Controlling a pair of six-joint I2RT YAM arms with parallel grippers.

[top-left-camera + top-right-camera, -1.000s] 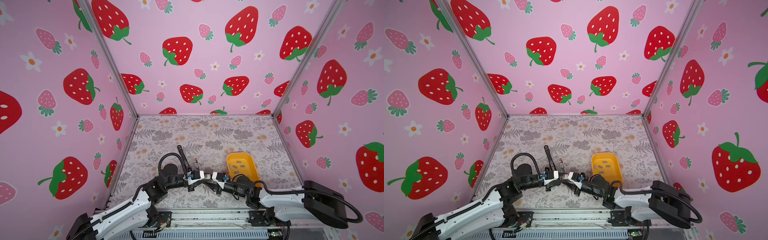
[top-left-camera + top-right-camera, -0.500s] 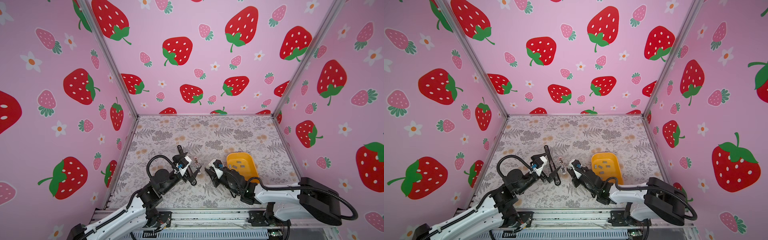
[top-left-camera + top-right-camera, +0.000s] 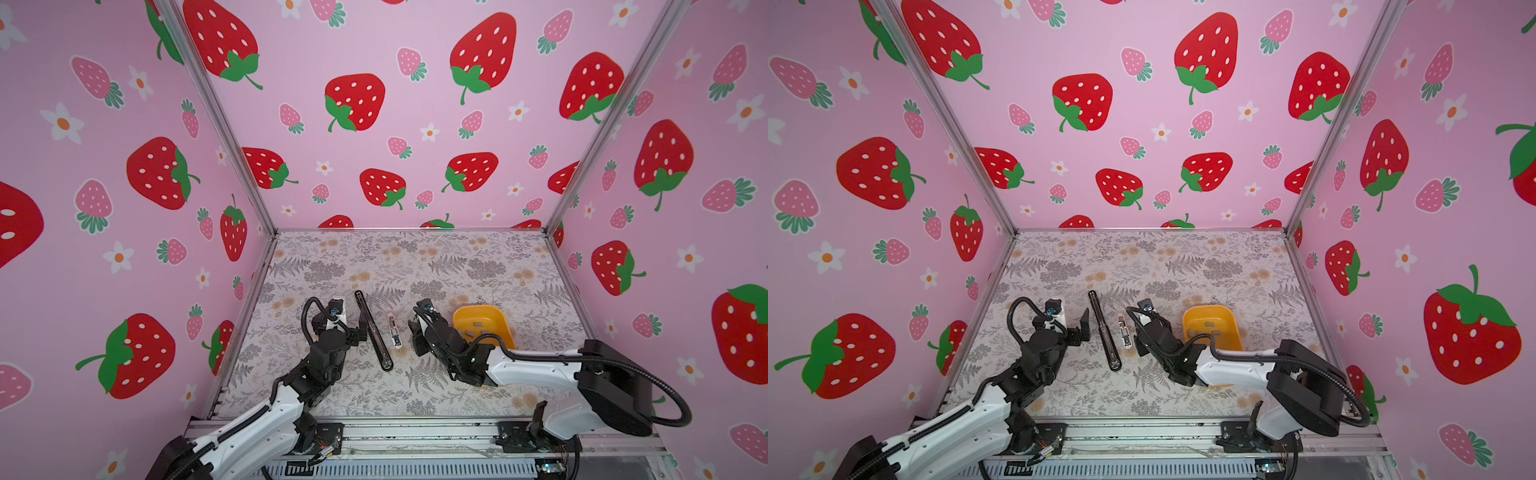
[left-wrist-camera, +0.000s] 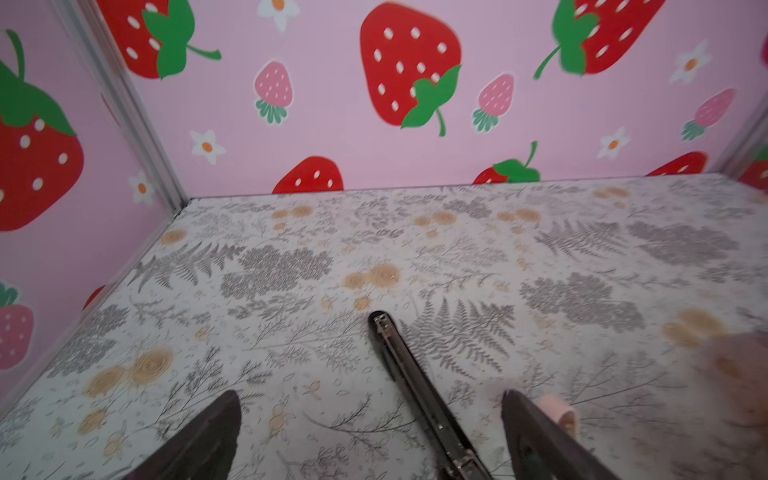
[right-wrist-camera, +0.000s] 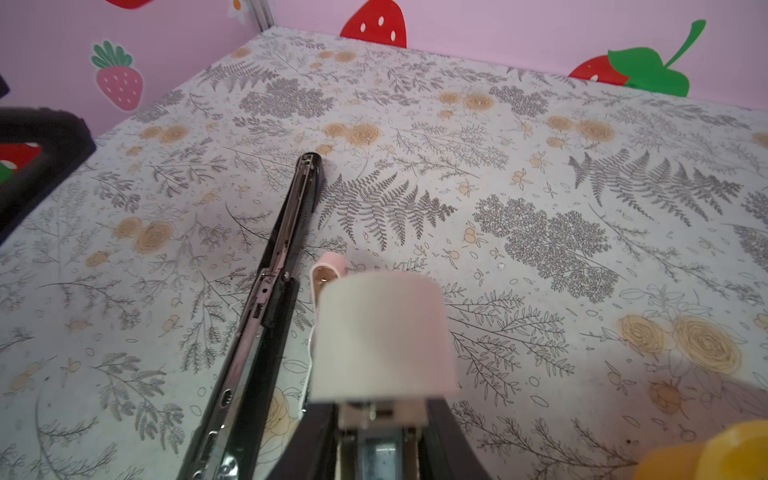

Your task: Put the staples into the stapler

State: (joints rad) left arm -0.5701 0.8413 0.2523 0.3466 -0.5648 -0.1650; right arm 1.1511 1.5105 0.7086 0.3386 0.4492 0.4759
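Black stapler (image 3: 379, 347) lies open flat on the counter (image 3: 415, 266), rail up. The staples (image 3: 478, 323) sit in the yellow tray (image 3: 478, 308) to its right; I'd pinch one strip by its long edges and line it along the rail. Left pincer (image 4: 370, 401) wide apart, empty, just left of the stapler; right pincer (image 5: 380, 332): gap hidden, can't tell.

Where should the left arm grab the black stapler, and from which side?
Mid-length on the black stapler, jaws across its narrow width, coming straight down. It lies opened flat on the table, a long thin bar. The left gripper is open close by.
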